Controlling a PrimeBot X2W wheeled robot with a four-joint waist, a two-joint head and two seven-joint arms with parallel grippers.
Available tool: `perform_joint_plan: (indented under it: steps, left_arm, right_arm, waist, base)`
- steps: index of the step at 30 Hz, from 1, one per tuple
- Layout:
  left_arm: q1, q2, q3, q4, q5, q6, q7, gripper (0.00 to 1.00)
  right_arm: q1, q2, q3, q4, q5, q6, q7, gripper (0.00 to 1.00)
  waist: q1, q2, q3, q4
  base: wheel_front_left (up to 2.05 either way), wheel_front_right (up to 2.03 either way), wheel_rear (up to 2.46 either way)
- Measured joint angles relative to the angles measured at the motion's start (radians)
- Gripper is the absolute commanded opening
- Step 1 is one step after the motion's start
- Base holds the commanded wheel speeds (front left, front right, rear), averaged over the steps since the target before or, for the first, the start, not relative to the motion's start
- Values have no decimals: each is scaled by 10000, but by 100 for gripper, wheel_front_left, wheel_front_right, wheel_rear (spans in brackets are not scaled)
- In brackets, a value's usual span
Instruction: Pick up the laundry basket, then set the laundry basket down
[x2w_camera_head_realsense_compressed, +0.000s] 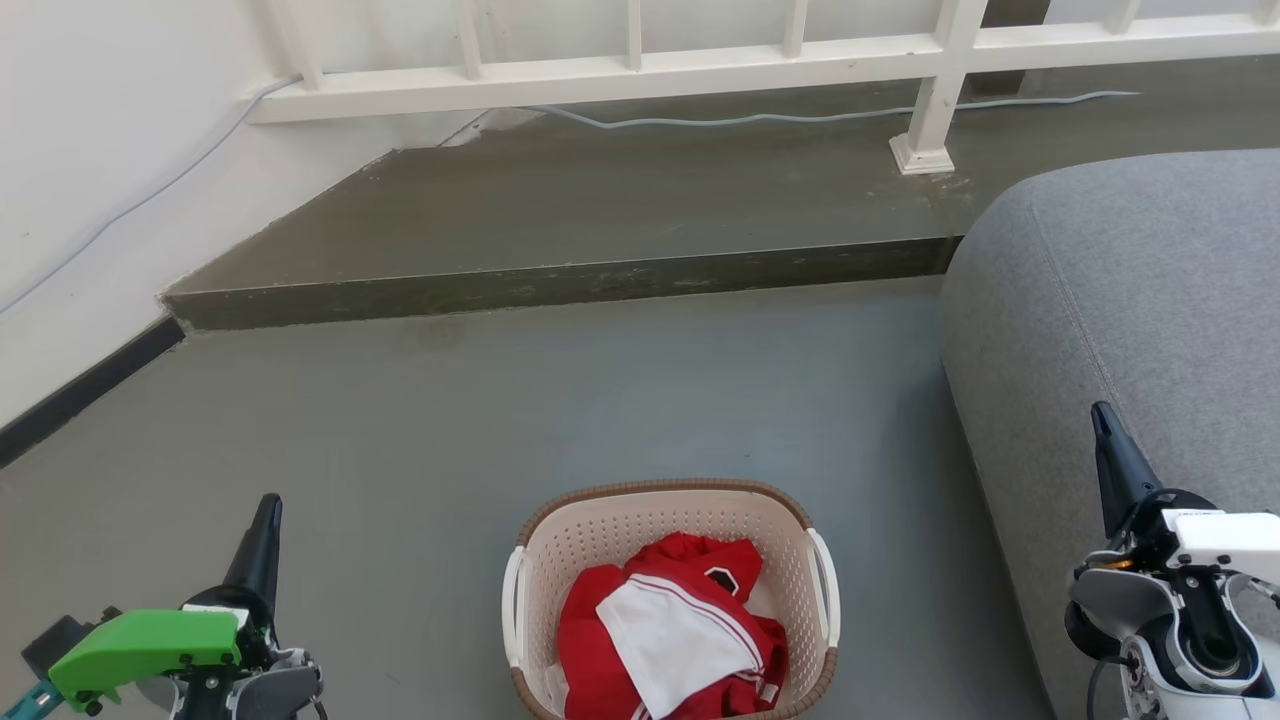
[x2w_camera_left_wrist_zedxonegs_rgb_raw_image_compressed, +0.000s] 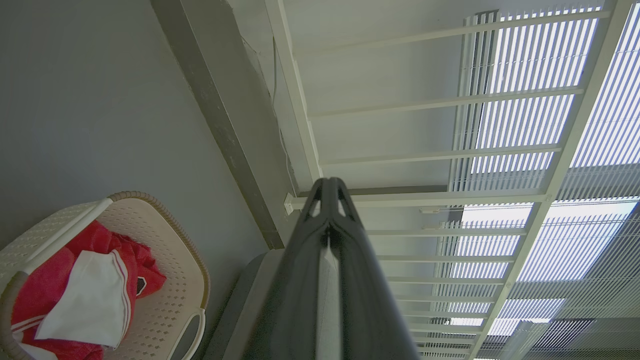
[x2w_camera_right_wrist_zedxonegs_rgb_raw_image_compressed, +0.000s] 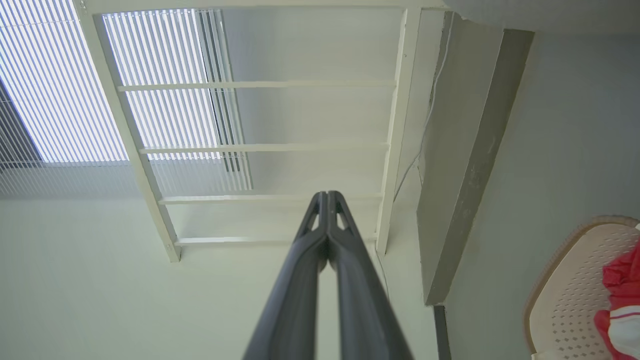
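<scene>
"Laundry basket (x2w_camera_head_realsense_compressed: 620, 535), where is it for you?"

"On the floor (x2w_camera_head_realsense_compressed: 400, 450), low centre in my head view, between both arms and well apart from each. Red and white clothes (x2w_camera_head_realsense_compressed: 680, 620) are heaped inside."

"And the arms?"

"My left end effector (x2w_camera_head_realsense_compressed: 268, 505) has its fingers pressed together, holding nothing. My right end effector (x2w_camera_head_realsense_compressed: 1100, 415) is the same, near the grey sofa (x2w_camera_head_realsense_compressed: 1130, 300)."

"What worries you?"

"Three things, by my judgement. Reaching in with the fingers together, I'd shove the left handle (x2w_camera_head_realsense_compressed: 514, 605) instead of catching it. Lifting one side ahead of the other would tilt the basket and spill the clothes. And my right arm, swinging inward, could brush the sofa."
</scene>
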Motion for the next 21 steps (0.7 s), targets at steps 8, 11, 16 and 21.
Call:
perform_joint_plan:
  steps: [8, 11, 16, 21]
  left_arm:
    - [-18, 2, 58, 21, -401, -8, 88, 0]
    - [-21, 2, 61, 21, -403, -8, 88, 0]
    - [-34, 2, 67, 21, -403, -8, 88, 0]
    - [-92, 2, 71, 21, -401, -8, 88, 0]
  right_arm:
    - [-2, 23, -125, 12, 366, 0, 109, 0]
    - [-2, 27, -130, 12, 366, 2, 109, 0]
    - [-2, 31, -134, 12, 366, 2, 109, 0]
    - [-3, 33, -136, 12, 366, 2, 109, 0]
  waist:
    - [0, 0, -6, 0]
    - [0, 0, -6, 1]
    - [0, 0, -6, 1]
    - [0, 0, -5, 1]
  base:
    - [0, 0, 0]
    - [0, 0, 0]
    - [0, 0, 0]
    - [0, 0, 0]
